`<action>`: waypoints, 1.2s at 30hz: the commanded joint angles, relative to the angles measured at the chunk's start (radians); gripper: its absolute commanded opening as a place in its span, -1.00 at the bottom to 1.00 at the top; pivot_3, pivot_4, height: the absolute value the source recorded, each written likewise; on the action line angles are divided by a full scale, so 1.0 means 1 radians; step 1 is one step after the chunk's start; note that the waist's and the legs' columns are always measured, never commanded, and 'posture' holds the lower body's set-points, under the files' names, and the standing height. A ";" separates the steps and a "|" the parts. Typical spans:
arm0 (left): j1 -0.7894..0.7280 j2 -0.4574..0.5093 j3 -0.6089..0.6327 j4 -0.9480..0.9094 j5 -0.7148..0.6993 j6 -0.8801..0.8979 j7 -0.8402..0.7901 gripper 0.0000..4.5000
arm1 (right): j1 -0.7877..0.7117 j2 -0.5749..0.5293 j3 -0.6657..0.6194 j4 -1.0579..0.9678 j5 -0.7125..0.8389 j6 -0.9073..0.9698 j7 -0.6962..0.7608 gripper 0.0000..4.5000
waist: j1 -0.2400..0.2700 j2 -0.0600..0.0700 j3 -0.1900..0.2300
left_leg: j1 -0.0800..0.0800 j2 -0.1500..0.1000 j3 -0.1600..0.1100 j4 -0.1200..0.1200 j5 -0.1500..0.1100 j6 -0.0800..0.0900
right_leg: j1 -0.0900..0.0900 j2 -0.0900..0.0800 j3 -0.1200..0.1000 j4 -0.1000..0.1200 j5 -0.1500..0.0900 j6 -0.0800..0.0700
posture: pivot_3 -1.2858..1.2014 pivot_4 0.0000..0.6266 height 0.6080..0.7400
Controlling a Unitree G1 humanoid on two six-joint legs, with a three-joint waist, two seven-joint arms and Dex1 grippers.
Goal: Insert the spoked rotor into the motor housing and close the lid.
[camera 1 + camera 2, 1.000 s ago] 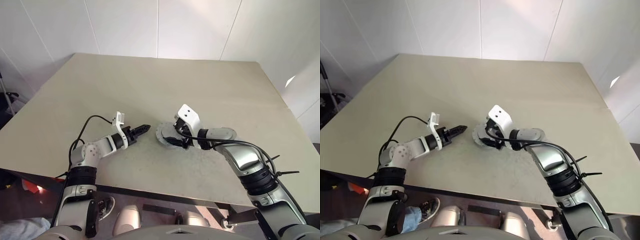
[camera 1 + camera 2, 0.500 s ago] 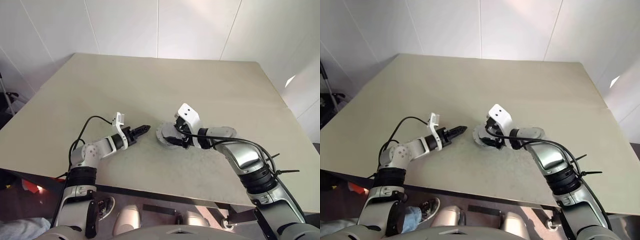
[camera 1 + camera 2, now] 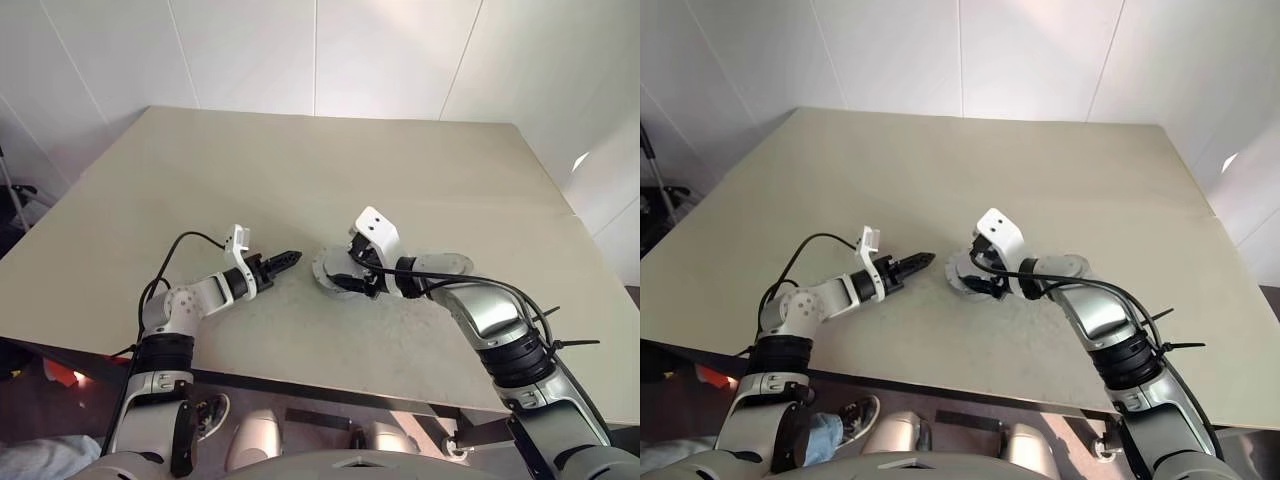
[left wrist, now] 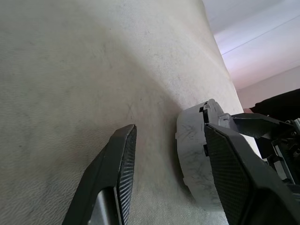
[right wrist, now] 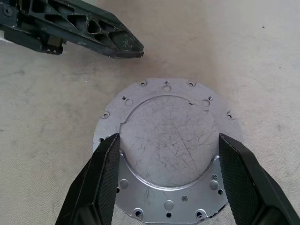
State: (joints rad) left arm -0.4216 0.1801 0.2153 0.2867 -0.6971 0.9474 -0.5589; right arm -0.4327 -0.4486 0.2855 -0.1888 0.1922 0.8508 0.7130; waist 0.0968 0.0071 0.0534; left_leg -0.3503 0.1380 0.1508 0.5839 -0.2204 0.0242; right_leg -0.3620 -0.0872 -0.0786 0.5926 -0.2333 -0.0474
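overhead, pale table [image 3: 420,190] under white walls [image 3: 250,55] — left gripper part open, right closed on the housing [image 5: 166,131].

No readable text, label, brand, number or sign shows anywhere.

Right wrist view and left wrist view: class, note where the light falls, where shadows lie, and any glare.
Right wrist view: soft, even light; fine scratches on the motor housing catch it, with no hard glare. Left wrist view: the wall beyond is brightly lit, the table darkens into a soft shadow beside the housing, and the left hand looks dark against it.
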 commanded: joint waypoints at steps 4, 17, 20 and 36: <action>-0.002 0.002 -0.004 -0.027 -0.003 -0.012 -0.009 0.08 | -0.058 0.062 -0.087 -0.030 0.061 0.023 -0.030 0.40 | -0.003 0.000 0.000 | 0.000 0.000 0.000 0.001 0.001 -0.001 | -0.003 0.000 0.001 0.004 0.000 -0.001 | 0.03 -1.00 1.00; 0.001 0.005 -0.006 -0.026 -0.003 -0.013 -0.012 0.08 | -0.017 -0.017 0.001 -0.023 0.018 0.002 -0.008 0.40 | -0.001 0.000 0.002 | 0.000 0.002 -0.001 0.011 0.000 -0.006 | -0.004 0.000 0.001 0.016 -0.002 -0.004 | 0.03 -1.00 1.00; 0.002 0.003 -0.007 -0.027 -0.003 -0.013 -0.011 0.08 | -0.014 -0.017 0.003 -0.016 0.016 0.000 -0.012 0.40 | -0.001 0.000 0.002 | -0.001 0.002 -0.001 0.011 0.000 -0.006 | -0.004 0.000 0.001 0.016 -0.002 -0.004 | 0.03 -1.00 1.00; 0.009 0.000 -0.005 -0.041 -0.010 -0.007 -0.009 0.08 | -0.041 0.005 -0.025 -0.001 0.034 0.036 -0.034 0.40 | -0.001 0.000 0.002 | -0.001 0.002 -0.001 0.011 0.000 -0.006 | -0.004 0.000 0.001 0.016 -0.002 -0.004 | 0.03 -1.00 1.00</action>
State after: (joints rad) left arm -0.4091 0.1786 0.2078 0.2822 -0.6976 0.9460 -0.5588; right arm -0.4519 -0.4386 0.2788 -0.1843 0.2248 0.9033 0.6822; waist 0.0959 0.0072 0.0554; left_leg -0.3510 0.1398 0.1501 0.5948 -0.2208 0.0185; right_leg -0.3662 -0.0870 -0.0775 0.6081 -0.2357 -0.0519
